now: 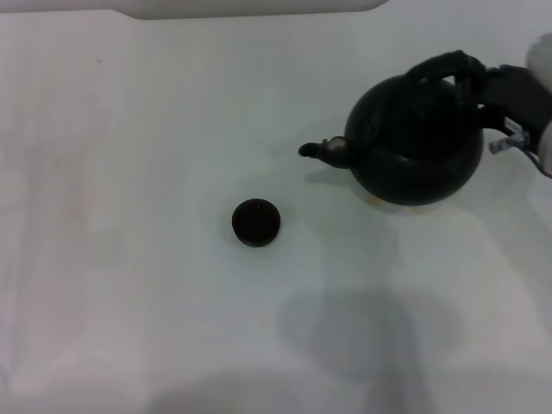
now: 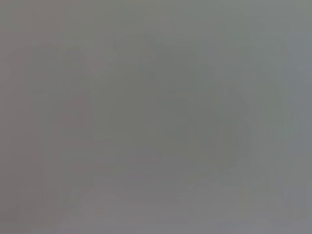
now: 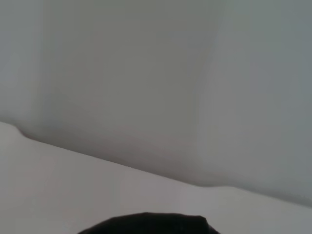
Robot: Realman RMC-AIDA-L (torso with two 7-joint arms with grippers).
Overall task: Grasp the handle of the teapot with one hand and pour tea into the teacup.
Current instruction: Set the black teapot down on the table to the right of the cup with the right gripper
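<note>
Cup [image 1: 256,222] alone on the white table [image 1: 129,259]; pot [image 1: 420,138] to its right, spout facing left.
Head view shows the right gripper [image 1: 483,86] closed on the handle [image 1: 442,67], the pot apparently lifted above its shadow. Right wrist view catches only a dark sliver; left wrist view shows blank grey. No writing visible.

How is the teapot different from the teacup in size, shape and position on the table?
The teapot is far bigger than the teacup. The teapot has a spout and an arched handle; the teacup has neither. The right gripper is at the teapot's handle; the teacup stands alone. Both are round and dark.
</note>
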